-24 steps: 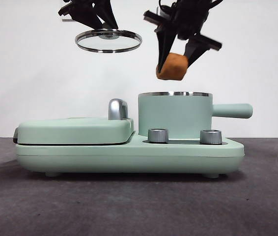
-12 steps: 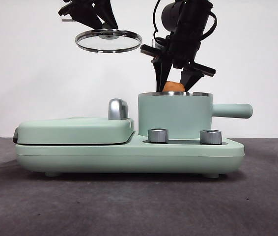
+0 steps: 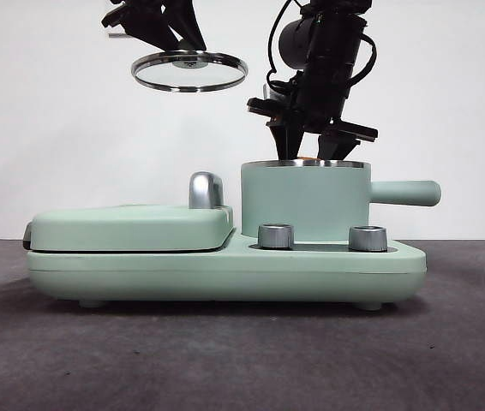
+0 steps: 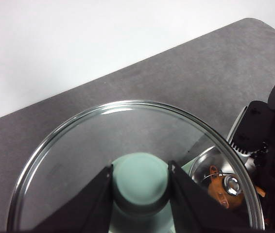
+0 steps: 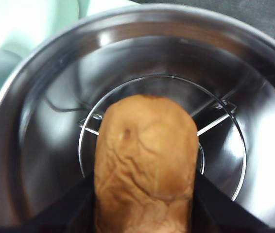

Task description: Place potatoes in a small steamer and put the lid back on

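Reaching down into the small steamer, the right gripper has its fingers closed on the potato, one on each flank. In the right wrist view the potato's long axis runs straight out along the line of the fingers, and its far end hangs over the wire rack on the pot's steel floor. I cannot tell whether that end touches the rack. In the front view the fingers dip past the steel rim and only a sliver of orange shows above it, so the potato is nearly all within the pot.

The left gripper pinches the mint-green knob of the lid, holding the glass disc level in the air, high up and off to the side of the pot, above the flat grill plate. The left wrist view shows the pot's open mouth and the potato beyond the lid's rim, with the right arm beside them.

My judgement: the release turns on the potato pointing downward, so it should settle on the rack and may tip onto its side. The lid's path into place lies sideways and then down, and the right arm stands in it for now. The appliance rests on the grey tabletop.
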`<action>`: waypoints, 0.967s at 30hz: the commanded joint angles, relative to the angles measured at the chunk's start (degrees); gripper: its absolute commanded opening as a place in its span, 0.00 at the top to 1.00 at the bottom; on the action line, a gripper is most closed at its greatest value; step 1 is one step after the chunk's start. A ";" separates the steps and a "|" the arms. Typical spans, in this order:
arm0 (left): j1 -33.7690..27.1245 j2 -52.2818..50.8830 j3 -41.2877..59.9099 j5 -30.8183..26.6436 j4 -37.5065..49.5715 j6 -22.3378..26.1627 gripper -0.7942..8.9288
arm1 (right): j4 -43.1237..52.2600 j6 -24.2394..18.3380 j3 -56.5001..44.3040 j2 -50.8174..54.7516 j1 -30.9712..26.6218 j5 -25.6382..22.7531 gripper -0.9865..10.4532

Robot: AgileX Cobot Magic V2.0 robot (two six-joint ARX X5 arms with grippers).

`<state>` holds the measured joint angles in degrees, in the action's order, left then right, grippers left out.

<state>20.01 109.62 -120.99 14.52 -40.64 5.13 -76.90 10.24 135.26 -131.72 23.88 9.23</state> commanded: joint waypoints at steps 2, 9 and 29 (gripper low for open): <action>0.20 -0.28 -2.16 0.22 1.53 0.42 0.87 | -4.00 -1.66 1.55 -1.36 0.79 -0.20 0.71; 0.20 -0.26 -2.16 0.24 1.40 0.42 0.87 | -4.00 -1.73 1.57 -1.29 0.83 -0.02 0.64; 1.90 -0.26 -2.16 0.24 -0.59 0.39 0.87 | -4.59 -2.71 -0.24 25.24 -1.44 3.67 0.64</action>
<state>21.58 109.62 -120.99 14.55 -42.50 5.13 -76.93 8.62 134.72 -106.94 22.11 13.34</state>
